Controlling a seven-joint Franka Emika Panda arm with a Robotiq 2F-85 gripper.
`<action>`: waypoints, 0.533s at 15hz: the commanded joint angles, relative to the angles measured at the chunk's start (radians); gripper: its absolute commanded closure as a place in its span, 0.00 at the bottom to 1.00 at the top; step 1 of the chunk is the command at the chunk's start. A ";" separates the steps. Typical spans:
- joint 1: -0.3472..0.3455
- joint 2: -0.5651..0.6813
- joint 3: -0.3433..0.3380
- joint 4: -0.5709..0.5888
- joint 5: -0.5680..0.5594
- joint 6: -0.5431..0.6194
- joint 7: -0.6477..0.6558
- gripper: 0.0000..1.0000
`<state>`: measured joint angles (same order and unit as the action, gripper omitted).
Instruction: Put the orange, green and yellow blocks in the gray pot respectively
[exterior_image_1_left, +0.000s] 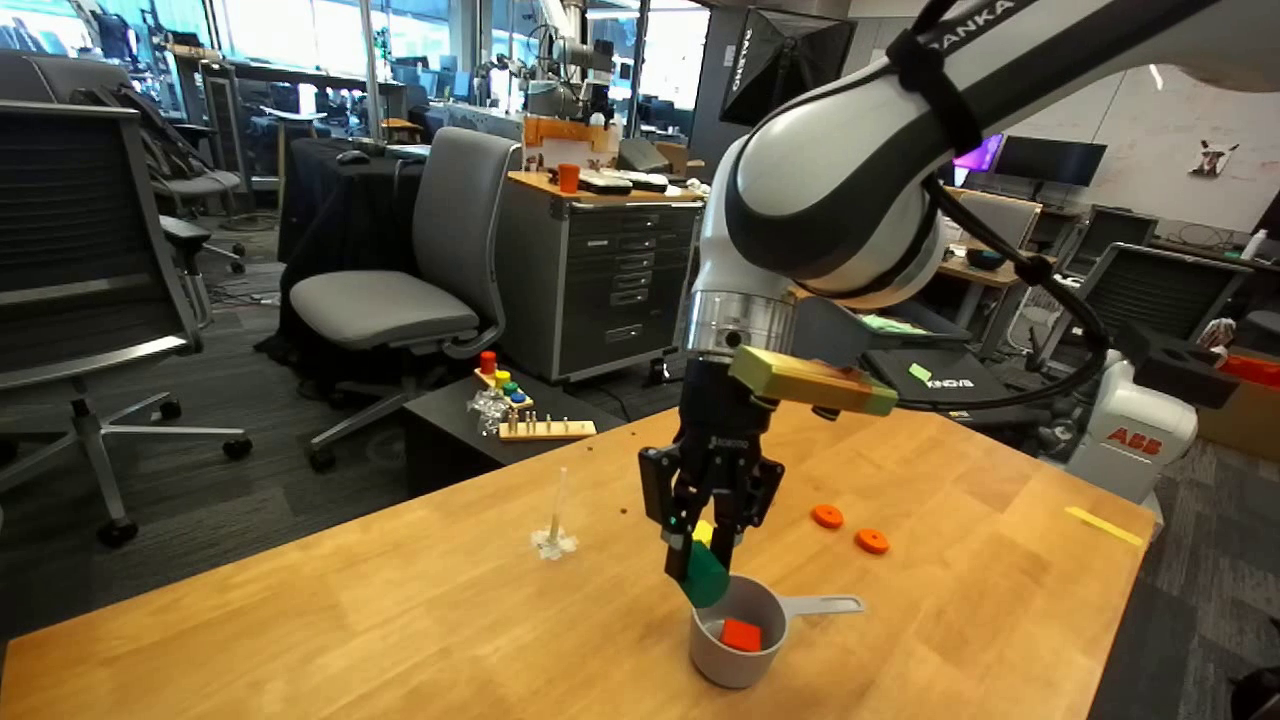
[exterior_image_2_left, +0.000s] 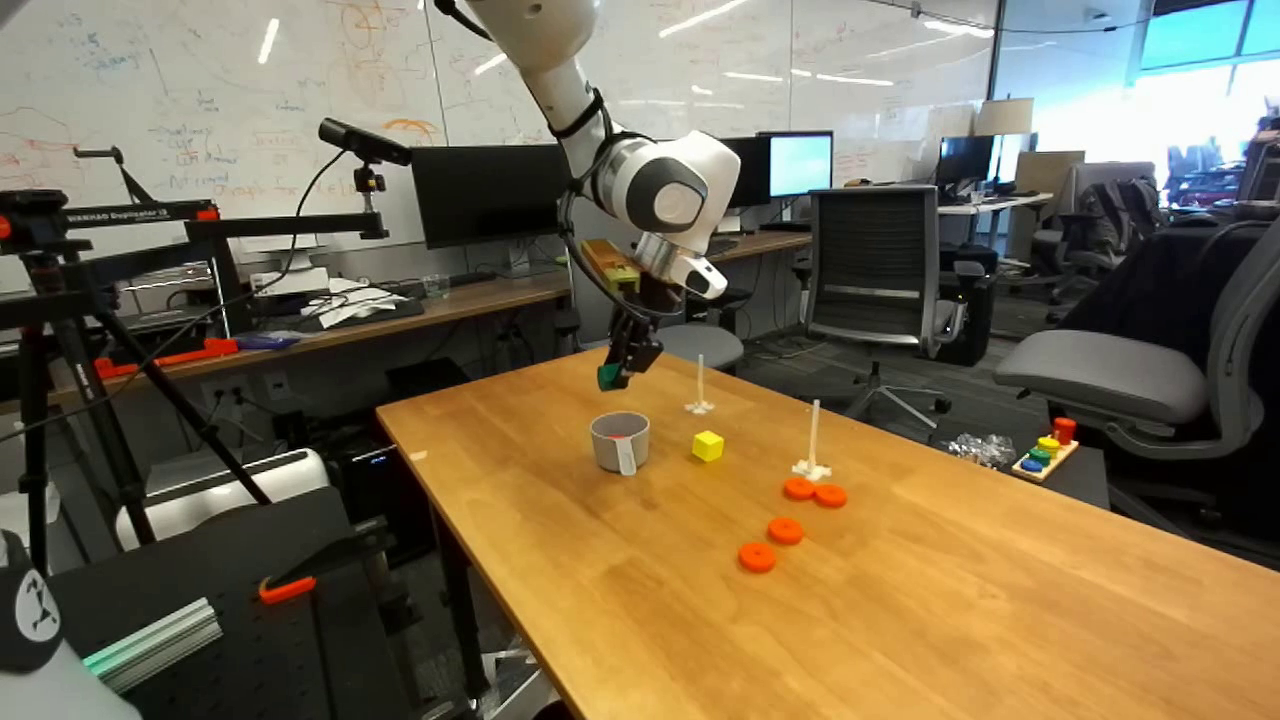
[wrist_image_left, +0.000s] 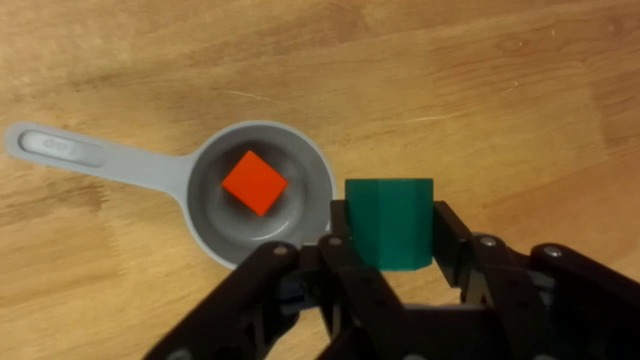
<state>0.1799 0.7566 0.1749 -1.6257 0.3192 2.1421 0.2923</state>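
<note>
1. On the bench (exterior_image_2_left: 900, 590), two pegs (exterior_image_2_left: 813, 437) stand upright and four orange rings (exterior_image_2_left: 757, 561) lie flat, apart from the pot (exterior_image_2_left: 606, 452).
2. The yellow block (exterior_image_2_left: 708, 446) sits near the pot, between it and a peg in an exterior view.
3. The pot is upright, orange block (wrist_image_left: 255, 183) inside, handle (wrist_image_left: 115, 161) pointing left in the wrist view.
4. The jaws grip the green block (wrist_image_left: 390, 225) above the bench, in the wrist view just beside the pot, opposite the handle.
5. Its side edges run top to bottom there, crossways to the jaws; long axis unclear.
</note>
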 joint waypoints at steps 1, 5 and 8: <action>-0.008 -0.090 -0.001 -0.105 0.021 0.005 -0.017 0.82; -0.019 -0.102 -0.013 -0.132 0.022 0.006 -0.021 0.82; -0.033 -0.099 -0.023 -0.139 0.022 0.002 -0.022 0.82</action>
<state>0.1623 0.6960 0.1605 -1.7194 0.3192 2.1428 0.2923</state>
